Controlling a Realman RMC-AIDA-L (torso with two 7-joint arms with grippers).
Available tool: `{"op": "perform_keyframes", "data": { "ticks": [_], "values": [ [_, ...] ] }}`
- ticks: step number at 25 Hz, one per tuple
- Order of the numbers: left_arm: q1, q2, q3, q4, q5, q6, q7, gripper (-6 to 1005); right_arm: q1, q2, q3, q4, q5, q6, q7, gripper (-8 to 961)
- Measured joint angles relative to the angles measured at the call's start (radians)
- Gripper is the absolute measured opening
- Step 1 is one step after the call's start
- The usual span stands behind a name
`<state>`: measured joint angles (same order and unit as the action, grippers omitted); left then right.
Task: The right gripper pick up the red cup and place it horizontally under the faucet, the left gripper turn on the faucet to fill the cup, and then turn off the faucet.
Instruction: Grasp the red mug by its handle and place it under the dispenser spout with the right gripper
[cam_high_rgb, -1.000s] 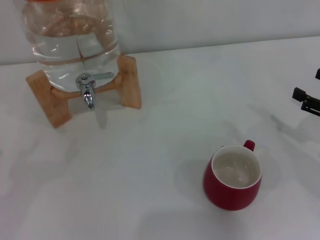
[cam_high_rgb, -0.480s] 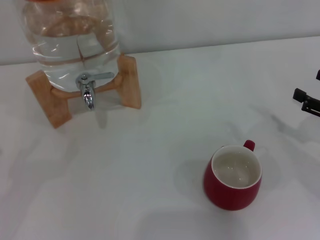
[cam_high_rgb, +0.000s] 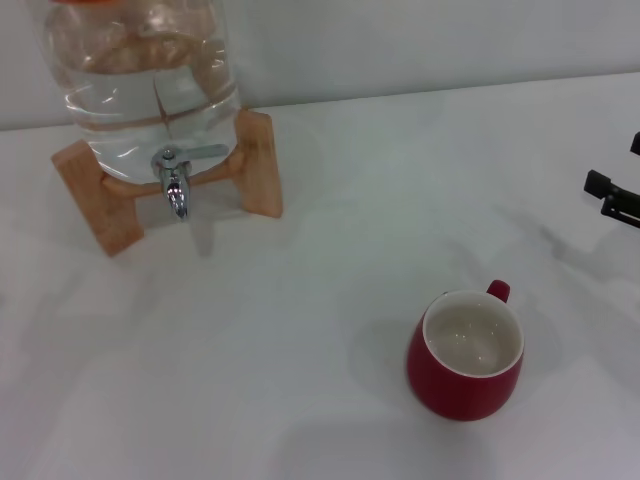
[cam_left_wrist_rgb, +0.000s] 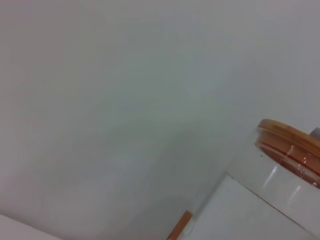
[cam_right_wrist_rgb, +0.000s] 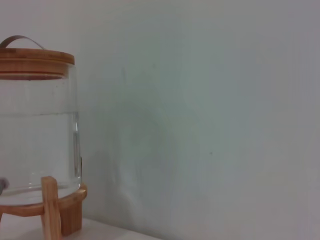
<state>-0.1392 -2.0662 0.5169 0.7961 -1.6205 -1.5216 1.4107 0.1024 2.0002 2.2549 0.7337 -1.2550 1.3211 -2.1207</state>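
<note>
Head view, squat glossy red cup (cam_high_rgb: 465, 360), chrome faucet (cam_high_rgb: 176, 177)

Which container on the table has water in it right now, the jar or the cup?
The jar on the wooden stand: clear, with water inside. The red cup looks empty, its white inside bare.
</note>
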Motion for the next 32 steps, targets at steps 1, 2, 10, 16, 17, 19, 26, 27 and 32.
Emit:
{"op": "perform_keyframes", "data": {
  "ticks": [1,2,10,16,17,19,26,27,32],
  "values": [
    [0.000,0.000,0.000,0.000,0.000,0.000,0.000,803,0.001,0.000,0.000,0.001,0.000,0.000,0.000,854],
    [-0.001,0.000,0.000,0.000,-0.001,0.000,0.000,803,0.001,0.000,0.000,0.001,0.000,0.000,0.000,854],
    [0.000,0.000,0.000,0.000,-0.003,0.002,0.000,803,0.002,0.000,0.000,0.002,0.000,-0.001,-0.003,853],
    [0.000,0.000,0.000,0.000,-0.004,0.002,0.000,803,0.002,0.000,0.000,0.003,0.000,-0.003,-0.005,853],
    [0.000,0.000,0.000,0.000,-0.004,0.002,0.000,803,0.002,-0.001,0.000,0.003,0.000,-0.003,-0.005,853],
    [0.000,0.000,0.000,0.000,-0.004,0.002,0.001,803,-0.001,-0.002,0.000,0.003,-0.004,-0.003,-0.005,853],
    [0.000,0.001,0.000,0.000,-0.004,0.002,0.000,803,-0.022,-0.008,-0.003,-0.004,-0.067,0.002,-0.007,854],
    [-0.001,0.002,0.000,0.000,-0.004,0.002,0.000,803,-0.024,-0.007,-0.004,-0.004,-0.075,0.003,-0.007,854],
    [-0.004,0.005,0.000,0.000,-0.004,0.002,0.000,803,-0.034,0.004,-0.012,-0.022,-0.108,0.027,-0.043,854]
  ]
}}
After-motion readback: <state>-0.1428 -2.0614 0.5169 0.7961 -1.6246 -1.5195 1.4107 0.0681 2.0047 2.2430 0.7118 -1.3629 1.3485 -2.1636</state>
